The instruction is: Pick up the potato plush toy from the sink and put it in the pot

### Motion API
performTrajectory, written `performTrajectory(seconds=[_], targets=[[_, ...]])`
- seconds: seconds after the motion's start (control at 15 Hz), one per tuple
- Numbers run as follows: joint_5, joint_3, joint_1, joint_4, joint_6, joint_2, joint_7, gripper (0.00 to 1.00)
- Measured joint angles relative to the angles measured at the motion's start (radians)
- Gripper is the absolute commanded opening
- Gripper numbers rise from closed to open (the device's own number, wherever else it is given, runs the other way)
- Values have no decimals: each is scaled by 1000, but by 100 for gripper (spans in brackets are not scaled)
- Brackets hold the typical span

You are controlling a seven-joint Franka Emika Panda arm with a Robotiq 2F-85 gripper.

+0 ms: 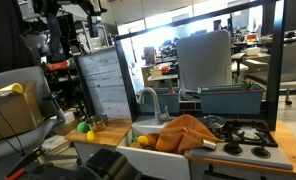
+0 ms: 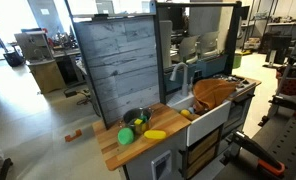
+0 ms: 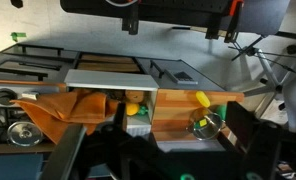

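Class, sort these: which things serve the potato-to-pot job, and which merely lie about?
Job: sink; tan toy in it, possibly the potato; pot.
Lying about: orange cloth; green ball; blue-grey bin.

Take the sink [image 1: 146,125] as your anchor: the faucet [image 1: 148,100] rises at its back edge, a cloth [image 1: 185,132] drapes over its side toward the stove [image 1: 243,135], and a bin [image 1: 231,98] stands behind that stove. On the sink's other side the pot [image 2: 136,118] sits on the countertop [image 2: 110,150], a ball [image 2: 126,136] just before it.
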Motion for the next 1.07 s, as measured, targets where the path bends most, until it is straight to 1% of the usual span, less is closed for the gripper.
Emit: performTrajectory(seconds=[0.27, 0.47, 0.6, 0.8, 1.07], targets=[[1, 11, -6, 2, 0, 4, -4, 100], [62, 11, -5, 39, 3, 49, -63, 100], [124, 11, -4, 94, 2, 114, -103, 100], [201, 23, -4, 206, -22, 241, -132, 100], [267, 67, -23, 382, -76, 435, -134, 100]])
